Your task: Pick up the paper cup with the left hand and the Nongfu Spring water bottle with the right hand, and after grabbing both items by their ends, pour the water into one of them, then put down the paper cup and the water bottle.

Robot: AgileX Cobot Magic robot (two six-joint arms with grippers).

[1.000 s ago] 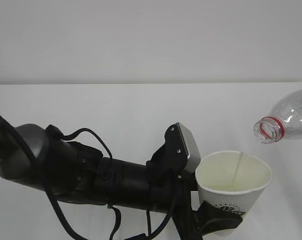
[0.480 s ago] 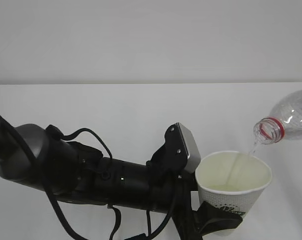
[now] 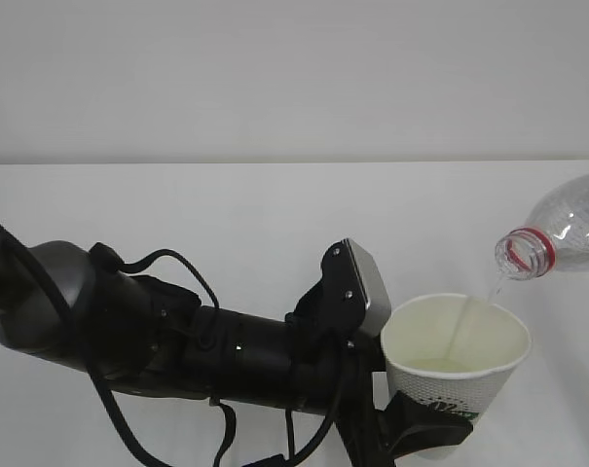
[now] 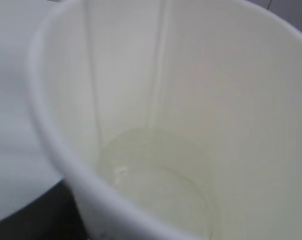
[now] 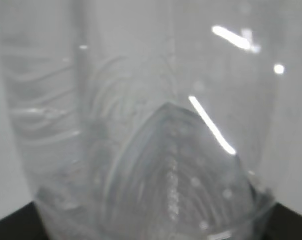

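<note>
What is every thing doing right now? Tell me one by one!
Paper cup: upright, held by the left gripper, a little water inside.
Water bottle: uncapped, tipped mouth-down over the cup.
Water: running in a thin stream into the cup.
Right gripper: not visible; the bottle fills its wrist view.

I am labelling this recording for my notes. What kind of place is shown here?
Probably a lab or test bench, not a home: a bare white table, a plain pale wall, and a black robot arm holding the paper cup under the water bottle.
</note>
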